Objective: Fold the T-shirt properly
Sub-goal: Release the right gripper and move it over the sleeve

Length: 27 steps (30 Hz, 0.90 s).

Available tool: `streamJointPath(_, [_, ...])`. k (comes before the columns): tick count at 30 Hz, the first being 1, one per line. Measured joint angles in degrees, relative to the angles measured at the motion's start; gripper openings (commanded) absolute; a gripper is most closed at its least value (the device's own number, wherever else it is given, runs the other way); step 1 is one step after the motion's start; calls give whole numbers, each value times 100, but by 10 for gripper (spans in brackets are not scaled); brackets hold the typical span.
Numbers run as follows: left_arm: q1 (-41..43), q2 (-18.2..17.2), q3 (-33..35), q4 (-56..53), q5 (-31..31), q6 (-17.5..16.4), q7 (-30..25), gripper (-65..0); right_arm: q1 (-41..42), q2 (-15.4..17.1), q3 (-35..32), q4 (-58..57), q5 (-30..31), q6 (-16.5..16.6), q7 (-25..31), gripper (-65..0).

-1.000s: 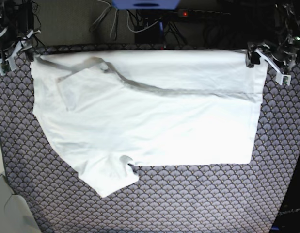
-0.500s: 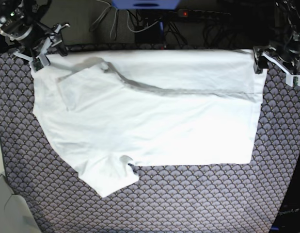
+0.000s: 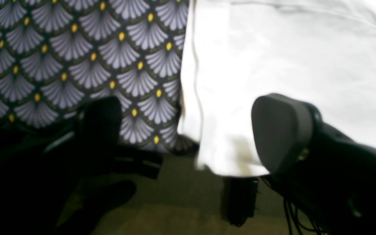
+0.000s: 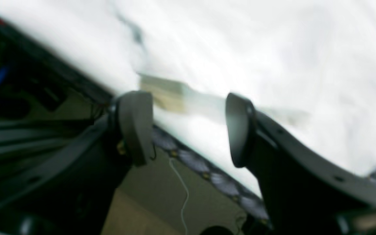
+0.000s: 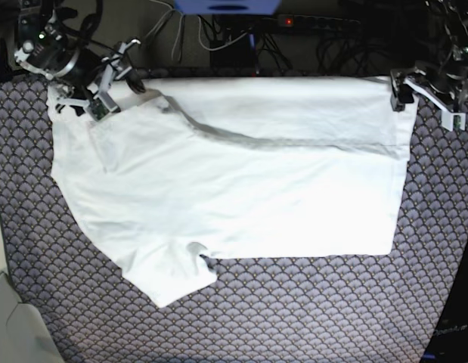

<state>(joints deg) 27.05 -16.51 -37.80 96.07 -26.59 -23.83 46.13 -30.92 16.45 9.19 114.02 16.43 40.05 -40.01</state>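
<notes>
The white T-shirt [image 5: 241,181] lies spread on the scale-patterned cloth [image 5: 309,310], partly folded, with one sleeve [image 5: 173,276] sticking out at the front left. My right gripper [image 5: 113,79] hovers open over the shirt's back-left corner. In the right wrist view, the right gripper [image 4: 188,127] spans the shirt's back edge [image 4: 207,107], which shows blurred between its fingers. My left gripper [image 5: 424,98] is open at the back-right corner. The left wrist view has that corner [image 3: 220,153] lying between the left gripper's [image 3: 191,130] wide-apart fingers, not pinched.
Cables and a power strip [image 5: 294,23] run along the floor behind the cloth's back edge, under a blue object [image 5: 226,6]. A grey thing [image 5: 10,325] sits at the front-left corner. The cloth's back edge [image 3: 162,147] drops off just behind both grippers.
My right gripper has swung from off the back-left corner rightward onto the shirt's back-left corner. The left gripper shifted slightly at the back-right corner. The shirt has not moved.
</notes>
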Motion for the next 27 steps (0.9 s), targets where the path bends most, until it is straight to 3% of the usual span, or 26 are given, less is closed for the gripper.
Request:
streamJointPath(5, [42,55,-214,0,0,2,-4,0,210,44,-348,-13,-42,13,-42,-285])
streamJointPath(8, [39,170,-457,-2,9,0,26,0,275,33,-411,-11,-551,-4,-7,-285])
streamJointPath(10, [28,179,-568,0,2,2,-7,0,280,-142,-516,-17,-879,-4,-85,-285])
streamJointPath(21, [39,192,-577,-2,22,2,31,0,538,-562,-1058,-20,-2269,-4,-26,-285])
streamJointPath(27, [37,192,-577,-7,22,2,-2,0,647,-581,-1150,-28,-2354,-4,-50,-285])
